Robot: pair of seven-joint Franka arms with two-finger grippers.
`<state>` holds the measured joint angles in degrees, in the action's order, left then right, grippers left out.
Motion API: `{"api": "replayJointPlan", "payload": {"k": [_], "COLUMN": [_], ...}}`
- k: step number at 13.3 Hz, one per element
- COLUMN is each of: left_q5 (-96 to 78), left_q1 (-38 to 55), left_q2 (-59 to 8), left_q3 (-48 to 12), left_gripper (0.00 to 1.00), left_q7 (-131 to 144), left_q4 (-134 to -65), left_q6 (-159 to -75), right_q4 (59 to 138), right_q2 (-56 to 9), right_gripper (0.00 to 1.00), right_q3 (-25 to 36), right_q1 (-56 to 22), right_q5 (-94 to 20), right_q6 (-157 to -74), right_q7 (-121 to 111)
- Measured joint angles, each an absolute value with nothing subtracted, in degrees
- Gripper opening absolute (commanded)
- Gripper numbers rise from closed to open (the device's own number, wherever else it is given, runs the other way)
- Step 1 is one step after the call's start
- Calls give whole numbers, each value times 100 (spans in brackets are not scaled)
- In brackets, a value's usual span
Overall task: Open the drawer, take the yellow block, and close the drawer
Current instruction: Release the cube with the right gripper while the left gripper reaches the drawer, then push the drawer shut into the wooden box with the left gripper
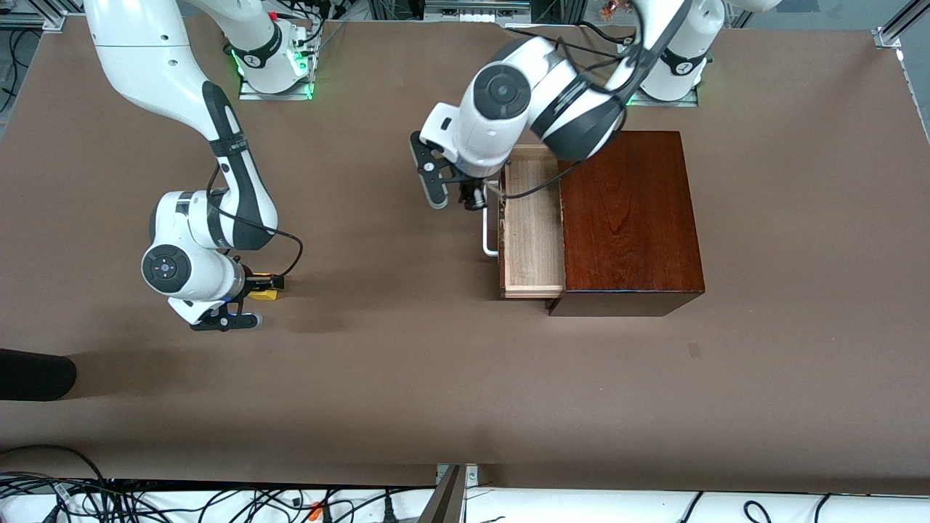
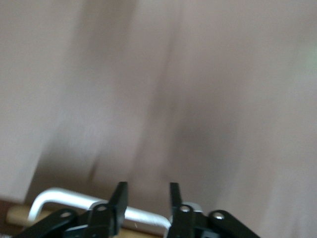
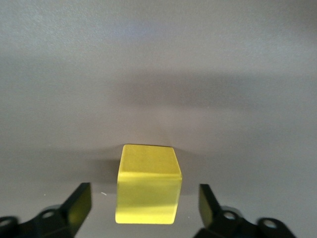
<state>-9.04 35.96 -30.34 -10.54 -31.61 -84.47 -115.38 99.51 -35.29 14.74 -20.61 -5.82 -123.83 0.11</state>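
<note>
The drawer (image 1: 534, 225) stands pulled out of the dark wooden box (image 1: 628, 218), and its pale tray shows nothing inside. My left gripper (image 1: 474, 197) (image 2: 148, 191) hovers at the drawer's front by the white handle (image 1: 488, 243) (image 2: 64, 196), its fingers a narrow gap apart with nothing between the tips. The yellow block (image 1: 269, 294) (image 3: 148, 183) rests on the table toward the right arm's end. My right gripper (image 1: 260, 287) (image 3: 143, 193) is low around it, open, with clear space between the block and each finger (image 3: 79, 203).
A black object (image 1: 33, 374) pokes in at the table's edge near the right arm's end, nearer the front camera. Cables (image 1: 218, 501) run along the table's near edge. Bare brown tabletop (image 1: 407, 363) lies between the block and the box.
</note>
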Motion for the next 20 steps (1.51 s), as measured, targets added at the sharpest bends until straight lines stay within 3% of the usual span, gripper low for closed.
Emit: {"api": "replayJointPlan", "payload": {"k": [5,14,20], "left_q5": [-364,172,113], "left_q1": [3589,3522,3127], "left_q2": [-3595,-3733,-3731], "left_q3": [-977,-942,-994], "left_gripper": [0,0,0], "left_q7": [-4576,-4742,-5040], "left_q4": [-8262,-8147,-8069], "left_q6": [-11768,-11267,-10596], "right_q4": [9906,9591,9151], "right_q2": [-2939,-427,-184], "right_gripper": [100,100,100], "right_q3": [1478,1474,564], "right_q1": [-2057,-1657,-1017], "right_q5": [-582,-582,-399], "right_q6": [-12202,-10051,-9334], "right_q7": [2,-997,-1004]}}
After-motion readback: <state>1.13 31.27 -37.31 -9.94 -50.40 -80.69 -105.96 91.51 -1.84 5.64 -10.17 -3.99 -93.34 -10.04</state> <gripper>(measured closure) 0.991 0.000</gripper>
